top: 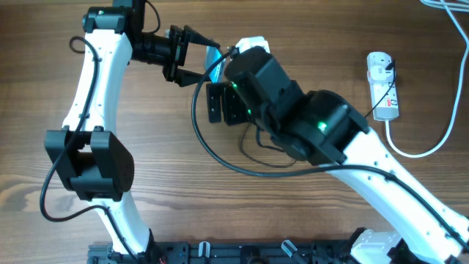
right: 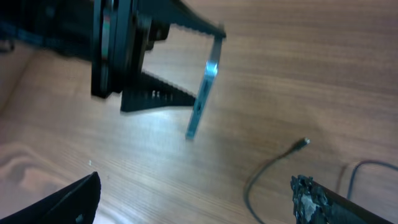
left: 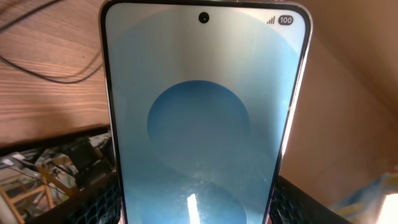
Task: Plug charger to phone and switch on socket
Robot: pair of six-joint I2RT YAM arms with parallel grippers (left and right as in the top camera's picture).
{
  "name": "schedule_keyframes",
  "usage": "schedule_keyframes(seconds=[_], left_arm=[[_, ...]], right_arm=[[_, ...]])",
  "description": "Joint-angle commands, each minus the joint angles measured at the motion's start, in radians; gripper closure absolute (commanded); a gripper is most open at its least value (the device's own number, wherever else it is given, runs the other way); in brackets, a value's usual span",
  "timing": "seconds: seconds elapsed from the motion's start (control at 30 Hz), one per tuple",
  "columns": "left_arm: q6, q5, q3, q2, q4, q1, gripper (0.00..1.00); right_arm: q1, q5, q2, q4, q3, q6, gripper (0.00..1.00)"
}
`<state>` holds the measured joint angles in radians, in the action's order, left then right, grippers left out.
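Note:
My left gripper (top: 192, 57) is shut on the phone (top: 215, 64) and holds it on edge above the table. In the left wrist view the phone's cyan-blue screen (left: 205, 124) fills the frame, with the jaws (left: 199, 214) clamped on its lower sides. The right wrist view shows the phone edge-on (right: 203, 102) in those jaws. My right gripper (right: 193, 202) is open and empty just in front of the phone, also seen overhead (top: 222, 103). The charger's connector tip (right: 303, 143) lies on the table, its thin black cable curling away. The white socket (top: 382, 84) lies at the far right.
The socket's thick white cord (top: 432, 147) loops along the right edge. The right arm (top: 315, 125) covers the table's middle, with a black cable loop (top: 220, 158) below it. A thin black cable (left: 37, 68) crosses the wood beside the phone.

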<state>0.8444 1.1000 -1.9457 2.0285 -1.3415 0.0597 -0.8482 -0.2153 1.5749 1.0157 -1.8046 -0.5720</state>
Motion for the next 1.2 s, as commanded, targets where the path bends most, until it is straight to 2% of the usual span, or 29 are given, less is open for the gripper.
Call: schedule_keyframes(seconds=[0.0,0.07,0.2,0.27,0.33,0.5,0.7,0.8,0.97,1.17], left_arm=[[0.002,-0.01,-0.003,-0.039,0.021,0.035,0.28],[0.002,-0.005,-0.003,-0.039,0.02,0.05,0.28],[0.002,0.047,-0.003,-0.039,0.02,0.055,0.28],[0.002,0.057,-0.003,-0.039,0.02,0.055,0.28],[0.002,0.108,-0.003,-0.039,0.021,0.055,0.28],[0.002,0.135,-0.003,-0.039,0.027,0.055,0.27],[0.002,0.138,-0.003,-0.039,0.028,0.055,0.27],[0.002,0.147,-0.003,-0.039,0.027,0.055,0.27],[0.002,0.175,-0.003,-0.039,0.028,0.055,0.27],[0.002,0.175,-0.003,-0.039,0.027,0.055,0.27]], right_arm=[[-0.003,-0.099,0.081,-0.017,-0.018,-0.109,0.0],[-0.003,-0.201,0.114,-0.026,-0.018,-0.146,0.01],[0.002,-0.211,0.163,-0.032,-0.017,-0.17,0.02],[0.019,-0.209,0.164,-0.04,-0.017,-0.198,0.22],[0.034,-0.189,0.164,-0.044,-0.017,-0.197,0.33],[0.052,-0.104,0.164,-0.085,-0.017,-0.187,0.41],[0.052,-0.104,0.164,-0.092,-0.017,-0.188,0.57],[0.052,-0.104,0.164,-0.098,-0.017,-0.188,0.59],[0.052,-0.097,0.164,-0.111,-0.017,-0.19,0.69],[0.052,-0.098,0.164,-0.126,-0.017,-0.189,0.74]])
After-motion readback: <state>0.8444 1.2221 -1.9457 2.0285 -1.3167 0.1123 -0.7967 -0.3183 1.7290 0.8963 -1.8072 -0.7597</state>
